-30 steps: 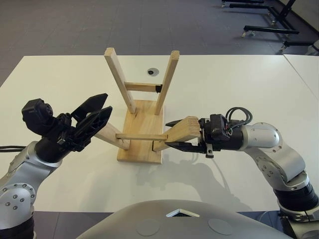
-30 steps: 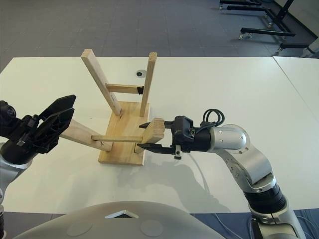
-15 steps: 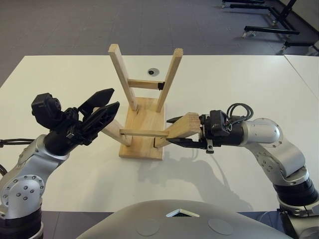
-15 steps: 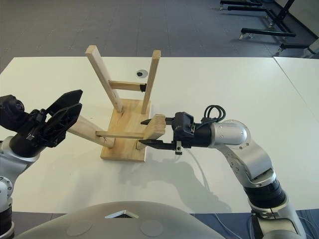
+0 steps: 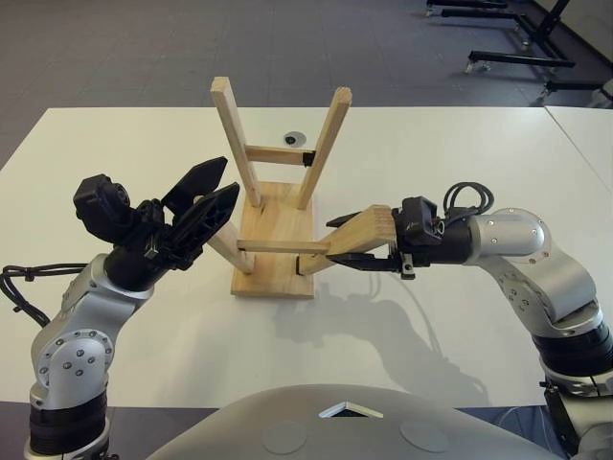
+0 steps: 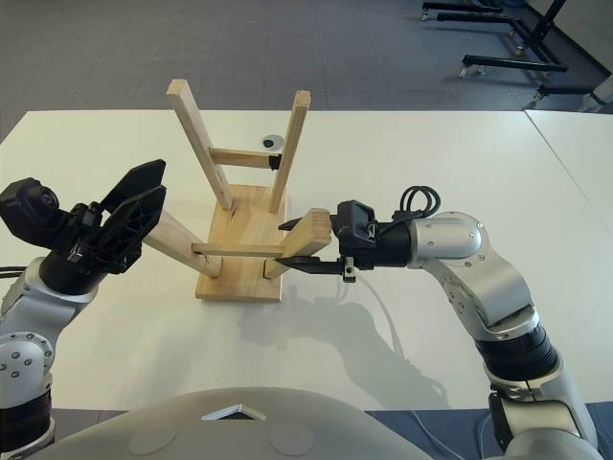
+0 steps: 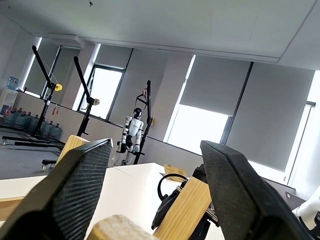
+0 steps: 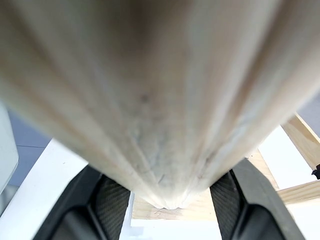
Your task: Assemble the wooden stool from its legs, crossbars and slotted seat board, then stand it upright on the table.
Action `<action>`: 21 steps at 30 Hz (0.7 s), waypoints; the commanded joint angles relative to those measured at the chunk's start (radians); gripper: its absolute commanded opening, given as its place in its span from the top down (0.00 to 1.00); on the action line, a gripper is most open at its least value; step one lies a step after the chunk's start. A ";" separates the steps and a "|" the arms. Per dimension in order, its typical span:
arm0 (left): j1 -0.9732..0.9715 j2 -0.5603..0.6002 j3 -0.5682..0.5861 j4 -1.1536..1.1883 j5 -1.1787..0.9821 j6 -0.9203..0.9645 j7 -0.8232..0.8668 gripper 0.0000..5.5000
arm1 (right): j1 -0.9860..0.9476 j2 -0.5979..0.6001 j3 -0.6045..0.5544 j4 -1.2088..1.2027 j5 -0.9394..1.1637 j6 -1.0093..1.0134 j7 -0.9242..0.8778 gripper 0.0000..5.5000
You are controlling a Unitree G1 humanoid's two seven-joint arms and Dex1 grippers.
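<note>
The wooden stool lies upside down, its slotted seat board (image 5: 283,218) flat on the white table (image 5: 460,153). Two far legs (image 5: 236,144) stand up, joined by a crossbar (image 5: 276,154). The near pair splays outward, joined by another crossbar (image 5: 283,246). My right gripper (image 5: 335,241) is shut on the near right leg (image 5: 362,228), whose wood runs between the fingers (image 8: 107,210) in the right wrist view. My left gripper (image 5: 228,176) is open, its fingers (image 7: 75,190) above the end of the near left leg (image 7: 115,230) without touching it.
A round cable hole (image 5: 296,136) sits in the table just behind the stool. A second table (image 5: 586,125) adjoins on the right. Black wheeled frames (image 5: 517,53) stand on the floor far behind. Bare tabletop lies on both sides of the stool.
My left gripper has moved in toward the stool and now hovers over the near left leg's end. The stool has shifted slightly away and rightward, with the right gripper staying on its leg.
</note>
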 commanded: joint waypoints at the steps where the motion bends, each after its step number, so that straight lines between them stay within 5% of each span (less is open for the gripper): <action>1: -0.008 -0.033 -0.141 -0.001 0.054 0.047 -0.017 0.42 | -0.042 0.018 0.090 0.000 -0.031 0.014 0.044 0.63; 21: 0.024 -0.079 -0.217 0.101 0.156 -0.036 -0.073 0.42 | -0.087 0.011 0.042 -0.058 0.023 0.144 0.043 0.63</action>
